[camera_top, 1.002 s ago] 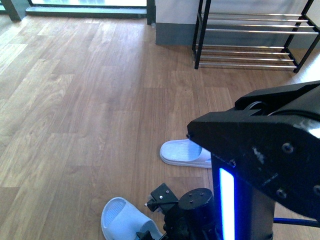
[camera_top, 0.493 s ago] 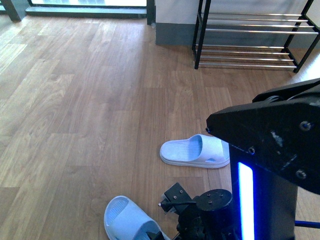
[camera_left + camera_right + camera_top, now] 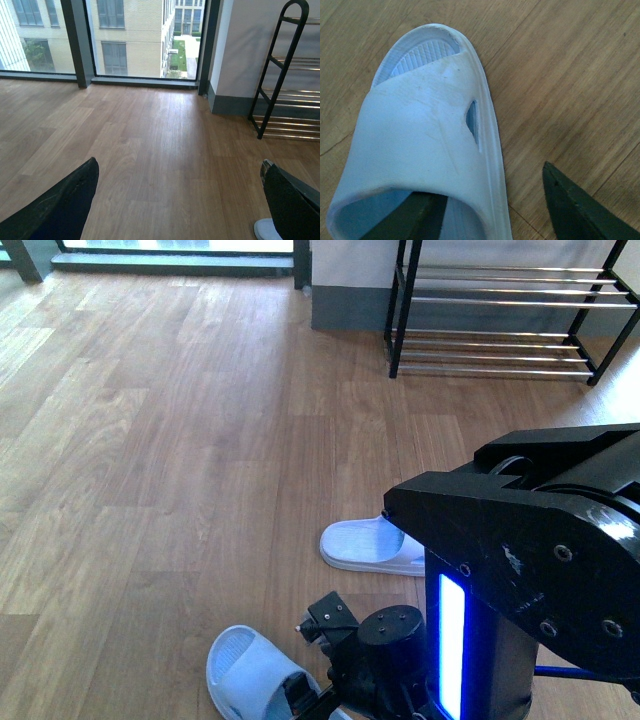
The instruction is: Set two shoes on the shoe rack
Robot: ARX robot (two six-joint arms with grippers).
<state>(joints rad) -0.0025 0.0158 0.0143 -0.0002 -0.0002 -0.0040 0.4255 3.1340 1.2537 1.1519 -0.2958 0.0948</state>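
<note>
Two pale blue-white slide sandals lie on the wooden floor. The near sandal (image 3: 245, 672) (image 3: 427, 135) is at the bottom of the front view. My right gripper (image 3: 300, 695) (image 3: 485, 185) is open at its heel end, with one finger (image 3: 410, 215) under the strap and the other finger (image 3: 575, 210) outside on the floor. The far sandal (image 3: 362, 543) is half hidden by my right arm; its heel (image 3: 265, 230) peeks into the left wrist view. My left gripper (image 3: 180, 162) hangs open over bare floor, holding nothing. The shoe rack (image 3: 500, 315) (image 3: 282, 90) stands against the far wall.
My bulky black right arm (image 3: 530, 580), with a blue light strip, blocks the lower right of the front view. A grey skirting and white wall (image 3: 345, 290) run behind the rack, and floor-length windows (image 3: 135, 40) line the far side.
My right arm's big link swung right, then back left, and again covers the far sandal's toe half. The wrist by the near sandal shifted slightly left.
</note>
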